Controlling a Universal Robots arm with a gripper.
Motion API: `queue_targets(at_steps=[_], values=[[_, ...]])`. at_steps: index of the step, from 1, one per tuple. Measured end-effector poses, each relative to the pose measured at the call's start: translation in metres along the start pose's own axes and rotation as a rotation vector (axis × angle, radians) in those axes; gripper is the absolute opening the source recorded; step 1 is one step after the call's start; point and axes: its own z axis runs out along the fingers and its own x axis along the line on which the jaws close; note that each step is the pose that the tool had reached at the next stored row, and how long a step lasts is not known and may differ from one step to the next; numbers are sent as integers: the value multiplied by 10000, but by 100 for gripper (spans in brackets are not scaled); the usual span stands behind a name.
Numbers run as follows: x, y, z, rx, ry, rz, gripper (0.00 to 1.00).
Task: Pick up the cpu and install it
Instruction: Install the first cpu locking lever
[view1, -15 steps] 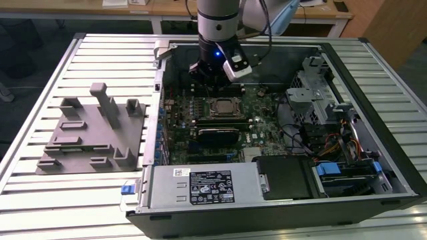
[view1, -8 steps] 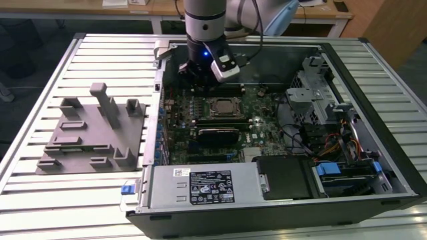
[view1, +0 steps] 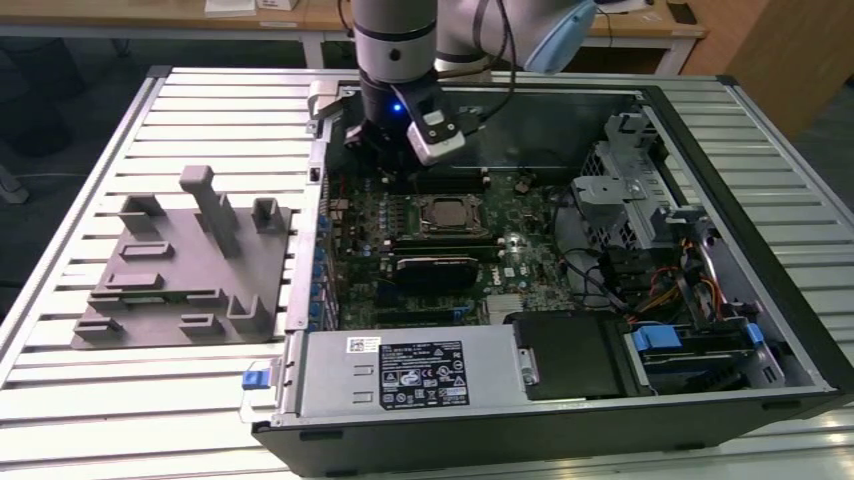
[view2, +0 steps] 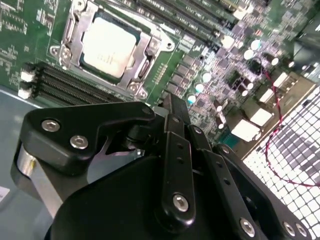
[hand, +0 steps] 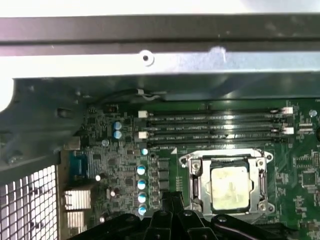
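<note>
The cpu (view1: 445, 212) lies flat in its socket on the green motherboard, silver top up, framed by the metal socket bracket. It is also plain in both wrist views (view2: 107, 45) (hand: 230, 187). My gripper (view1: 396, 165) hangs over the board a short way from the socket, toward the case's back wall and the exterior view's left. Its black fingers (view2: 172, 117) come together into one narrow tip (hand: 171, 198) with nothing between them. The tip is apart from the cpu.
The open computer case (view1: 747, 300) lies on a slatted table. Memory slots (hand: 215, 125) run beside the socket, and a black block (view1: 434, 270) sits on its near side. A grey fixture tray (view1: 187, 270) with posts stands at the exterior view's left. The power supply (view1: 400, 372) is at the front.
</note>
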Motion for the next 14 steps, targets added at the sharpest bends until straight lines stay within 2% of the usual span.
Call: queue_targets(at_steps=[5, 9, 12, 14], values=[[22, -1, -1, -388, 19, 17, 11], [36, -2, -2, -781, 39, 30, 11], [43, -2, -2, -977, 48, 37, 11], [46, -2, -2, -1169, 58, 45, 11]])
